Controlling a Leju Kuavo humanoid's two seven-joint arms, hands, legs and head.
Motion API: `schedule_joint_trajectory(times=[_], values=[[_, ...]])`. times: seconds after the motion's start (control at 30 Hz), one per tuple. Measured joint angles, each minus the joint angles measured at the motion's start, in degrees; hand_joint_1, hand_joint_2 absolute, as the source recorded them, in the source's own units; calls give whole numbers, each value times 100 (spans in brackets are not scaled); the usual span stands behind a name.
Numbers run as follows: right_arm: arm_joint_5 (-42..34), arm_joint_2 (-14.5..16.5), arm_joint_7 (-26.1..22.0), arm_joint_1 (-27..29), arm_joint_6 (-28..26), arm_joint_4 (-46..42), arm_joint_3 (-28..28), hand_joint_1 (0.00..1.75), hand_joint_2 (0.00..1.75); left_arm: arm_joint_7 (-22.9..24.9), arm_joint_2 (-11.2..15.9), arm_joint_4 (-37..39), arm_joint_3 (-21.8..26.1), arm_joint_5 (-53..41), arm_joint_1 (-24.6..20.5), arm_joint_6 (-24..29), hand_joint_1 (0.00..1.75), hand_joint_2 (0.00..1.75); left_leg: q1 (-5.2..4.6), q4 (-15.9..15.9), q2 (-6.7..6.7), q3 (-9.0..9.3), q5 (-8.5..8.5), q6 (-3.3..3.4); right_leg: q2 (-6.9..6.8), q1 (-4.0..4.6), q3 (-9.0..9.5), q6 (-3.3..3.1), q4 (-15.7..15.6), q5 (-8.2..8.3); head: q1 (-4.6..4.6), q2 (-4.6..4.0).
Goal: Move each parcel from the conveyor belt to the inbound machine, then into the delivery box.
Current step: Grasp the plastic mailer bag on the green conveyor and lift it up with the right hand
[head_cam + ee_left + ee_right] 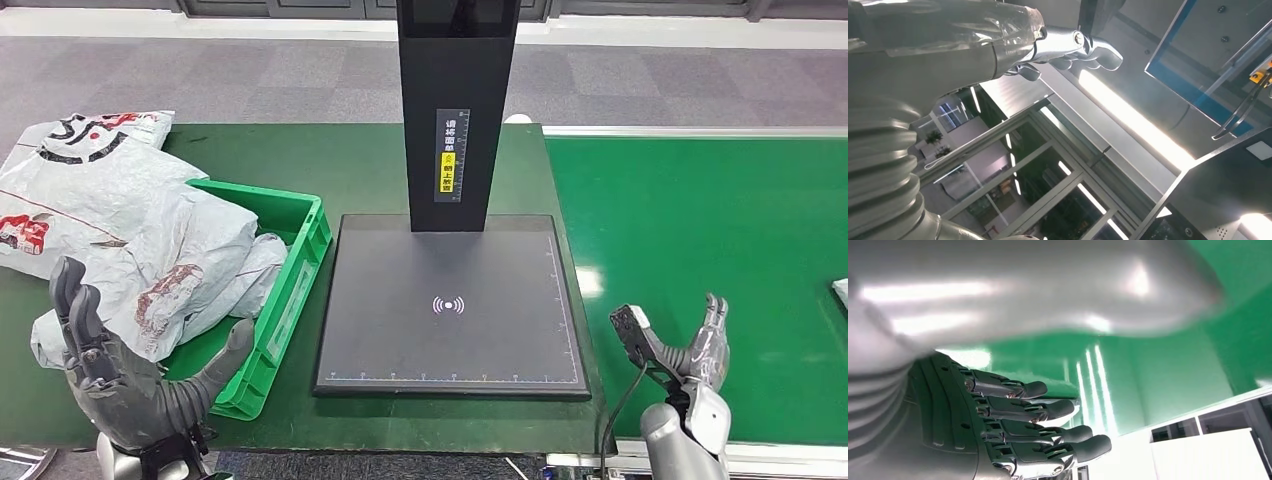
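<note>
My left hand point(130, 385) sits at 7 o'clock, fingers spread, holding nothing. Right hand point(680, 350) at 5 o'clock, also spread and empty. Parcels point(120, 230) are heaped over the green box point(290, 270) at 9 o'clock, left of the scanner pad point(450, 300). Another parcel point(841, 292) peeks in on the belt point(700, 220) at 3 o'clock.

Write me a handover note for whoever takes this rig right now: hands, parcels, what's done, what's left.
Left hand: open, fingers spread, holding nothing, raised beside the green delivery box.
Right hand: open, holding nothing, low at the near edge of the conveyor belt.
Parcels: several grey and white bagged parcels are piled in and over the delivery box, spilling onto the table to its left. The inbound machine has nothing on its scan plate. A white edge of another parcel shows at the far right of the belt.
Done: some of the piled parcels are boxed.
Left: pick up the parcel on the belt, scan it, box it.
</note>
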Motion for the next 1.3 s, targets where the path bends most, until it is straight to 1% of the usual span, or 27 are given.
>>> schedule_joint_trajectory(times=[0.23, 0.43, 0.67, 1.3], values=[[-56, 0, -52, -56, 22, 71, -46, 0, 175, 105, 0, -15, 0, -149, 10, 0, 0, 175, 0, 0, -1, 0, 0, 0, 0, 0, 0, 0, 0, 0, 0, 0], [-141, 3, -117, -56, 63, 86, -91, 0, 175, 129, -2, -23, 0, -153, 104, 1, 0, 175, 0, 0, -1, 0, 0, 0, -1, 0, -1, 0, 0, 0, 0, 0], [-322, 4, -203, 48, 11, 19, -144, 0, 175, 189, -37, -48, 0, -197, 122, 0, 0, 175, 0, 0, -1, 0, 0, 0, -1, 0, 0, 0, 0, 0, 0, 0], [-345, 4, -204, 105, 12, -16, -151, 0, 175, 204, -79, -66, 0, -203, 188, 1, 0, 175, 0, 0, 0, 0, 0, 0, 0, 0, 0, 0, 0, 0, 0, 0]])
